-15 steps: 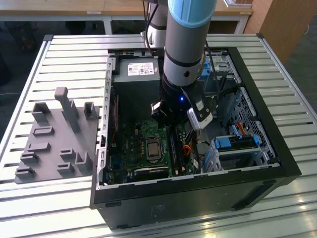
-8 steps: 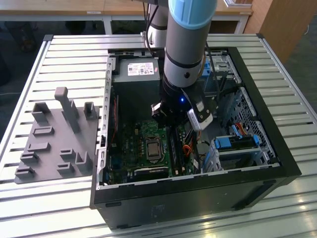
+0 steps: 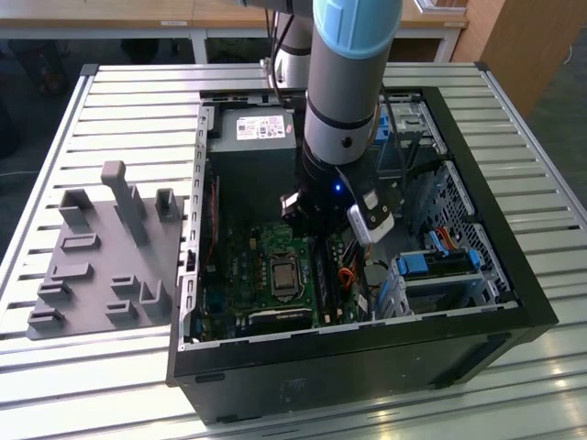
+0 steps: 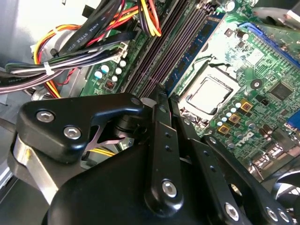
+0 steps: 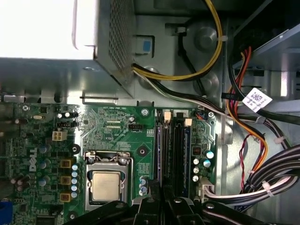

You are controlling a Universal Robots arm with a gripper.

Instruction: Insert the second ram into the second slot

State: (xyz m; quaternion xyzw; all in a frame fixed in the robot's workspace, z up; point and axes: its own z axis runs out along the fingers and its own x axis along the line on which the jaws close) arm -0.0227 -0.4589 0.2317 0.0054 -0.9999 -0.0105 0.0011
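Apparently the seating step was in hand: the second ram already stood in its slot, just beside the processor on the exterior view's right. The gripper hung at the stick's near end, fingers drawn together and holding nothing; contact could not be told. Finishing would call for 1 straight, even downward press.

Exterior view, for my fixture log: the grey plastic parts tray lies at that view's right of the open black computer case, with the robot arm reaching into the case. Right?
No. The exterior view shows the grey plastic parts tray at that view's left of the open black computer case, not its right. The robot arm does reach into the case.
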